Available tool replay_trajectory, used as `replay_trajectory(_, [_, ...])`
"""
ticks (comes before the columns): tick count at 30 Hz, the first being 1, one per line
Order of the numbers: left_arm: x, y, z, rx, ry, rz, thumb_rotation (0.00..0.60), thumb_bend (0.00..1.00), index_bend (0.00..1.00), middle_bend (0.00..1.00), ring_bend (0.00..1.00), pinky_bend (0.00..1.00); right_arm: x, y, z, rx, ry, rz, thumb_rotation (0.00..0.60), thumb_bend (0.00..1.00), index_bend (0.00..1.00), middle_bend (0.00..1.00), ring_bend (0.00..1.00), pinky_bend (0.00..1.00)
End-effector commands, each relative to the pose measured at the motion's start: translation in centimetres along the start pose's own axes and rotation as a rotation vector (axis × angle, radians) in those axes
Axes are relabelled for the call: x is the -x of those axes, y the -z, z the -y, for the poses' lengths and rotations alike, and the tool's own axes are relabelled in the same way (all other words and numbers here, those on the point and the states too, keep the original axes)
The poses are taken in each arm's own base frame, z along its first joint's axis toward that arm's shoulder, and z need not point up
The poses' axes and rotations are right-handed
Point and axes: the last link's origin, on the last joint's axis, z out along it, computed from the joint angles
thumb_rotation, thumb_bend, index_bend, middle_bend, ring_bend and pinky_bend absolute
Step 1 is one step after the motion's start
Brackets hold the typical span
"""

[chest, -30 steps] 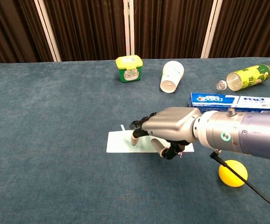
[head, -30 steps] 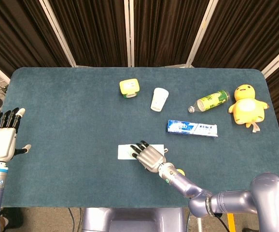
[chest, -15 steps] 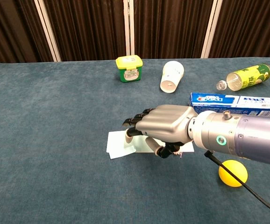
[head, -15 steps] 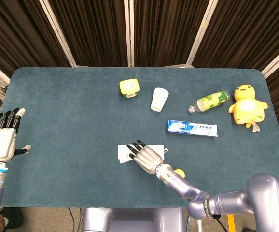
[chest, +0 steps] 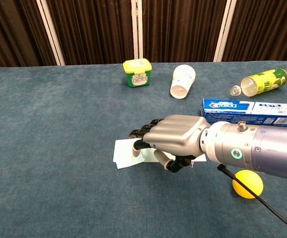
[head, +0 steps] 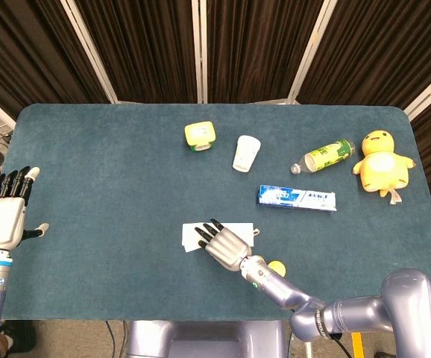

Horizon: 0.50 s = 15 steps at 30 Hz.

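The right robot hand (chest: 171,141) rests palm-down on a pale flat packet (chest: 128,152) lying on the blue counter (head: 96,164), its fingers (chest: 142,133) curled over the packet's middle so the left end, the far edge and the right end show. Whether it grips or merely presses the packet, I cannot tell. A yellow ball (chest: 248,184) sits near the wrist. The left robot hand (head: 5,216) hovers at the counter's left edge, fingers straight and apart, holding nothing.

Head view: high, looking down; chest view: low, close; both share table (head: 89,186).
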Motion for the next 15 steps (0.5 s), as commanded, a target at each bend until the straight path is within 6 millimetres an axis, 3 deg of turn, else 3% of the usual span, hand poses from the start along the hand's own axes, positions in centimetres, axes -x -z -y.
replay_trajectory(1, [-0.04,0.02,0.00,0.001,0.002,-0.001,0.600,0.00,0.00,0.00,0.00,0.00,0.15,0.02,0.00,0.001,0.005,0.004,0.600,0.83,0.24,0.00,0.00,0.00])
replay_trajectory(15, [-0.18,0.07,-0.02,0.006,0.007,-0.002,0.600,0.00,0.00,0.00,0.00,0.00,0.84,0.46,-0.80,0.027,0.047,0.007,0.600,0.83,0.24,0.00,0.00,0.00])
